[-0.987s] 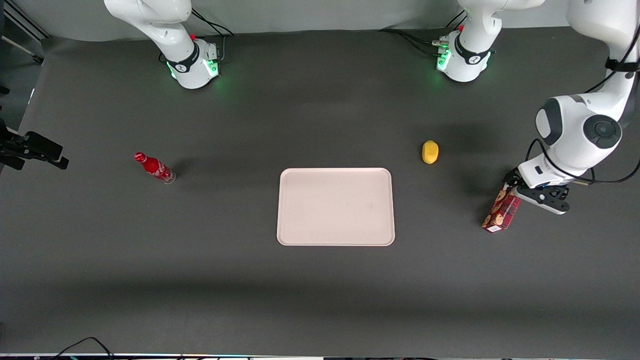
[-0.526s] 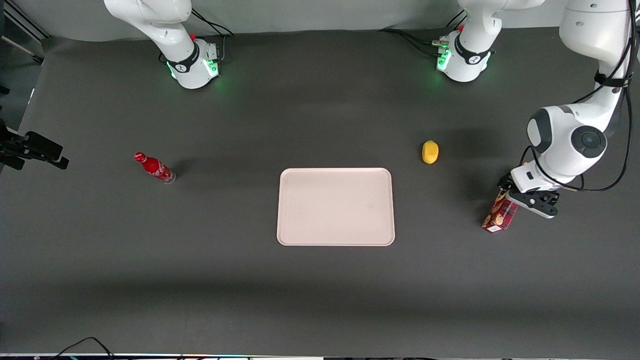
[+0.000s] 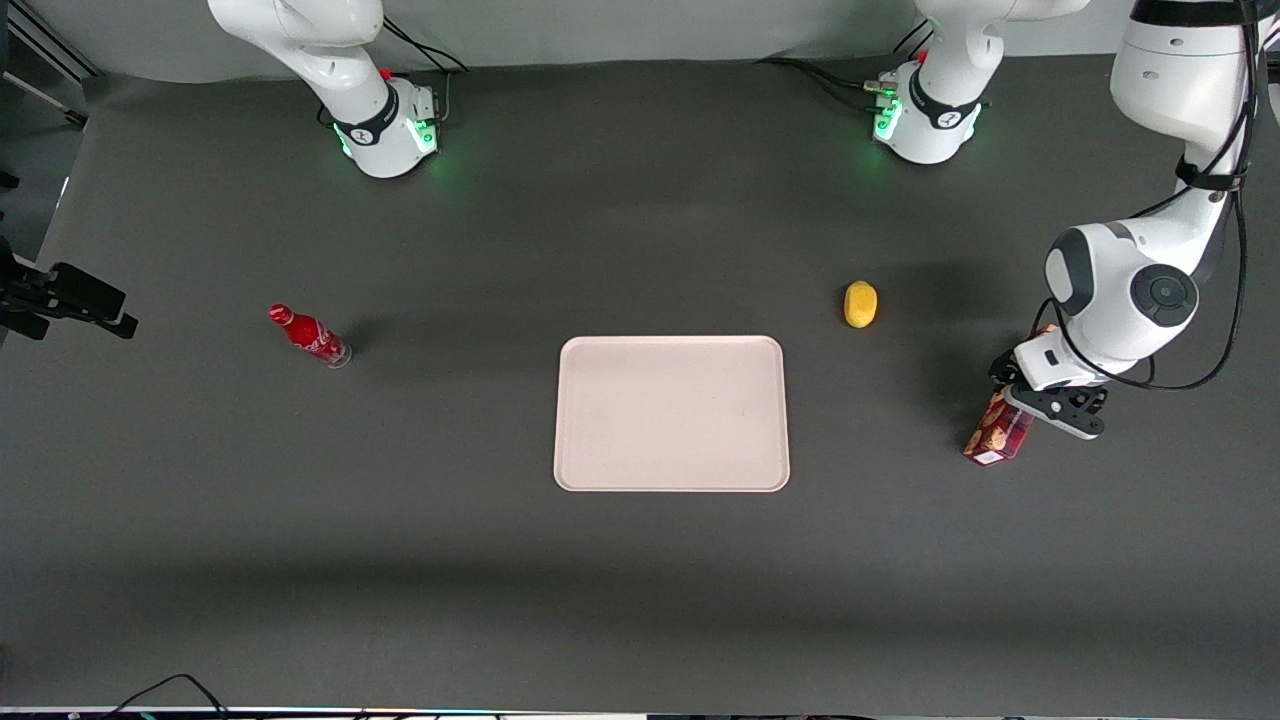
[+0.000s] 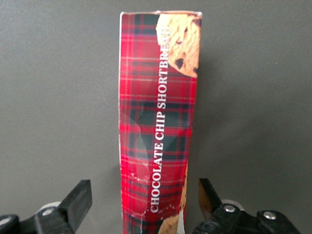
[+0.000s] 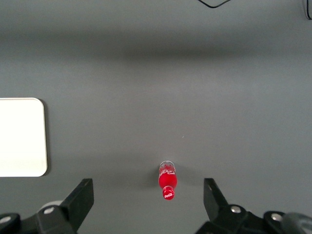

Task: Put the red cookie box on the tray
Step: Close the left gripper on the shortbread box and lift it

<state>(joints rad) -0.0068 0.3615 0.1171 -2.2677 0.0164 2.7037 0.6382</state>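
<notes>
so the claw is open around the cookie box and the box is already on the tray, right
Not quite. The claw is open around the cookie box, but the front view shows the box on the table, toward the working arm's end, apart from the tray.

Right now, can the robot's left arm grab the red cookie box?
Probably yes. The gripper is at the red cookie box, fingers open with one on each side and a gap to each. Nothing stands in the way; the yellow thing and the tray lie apart from it.
</notes>
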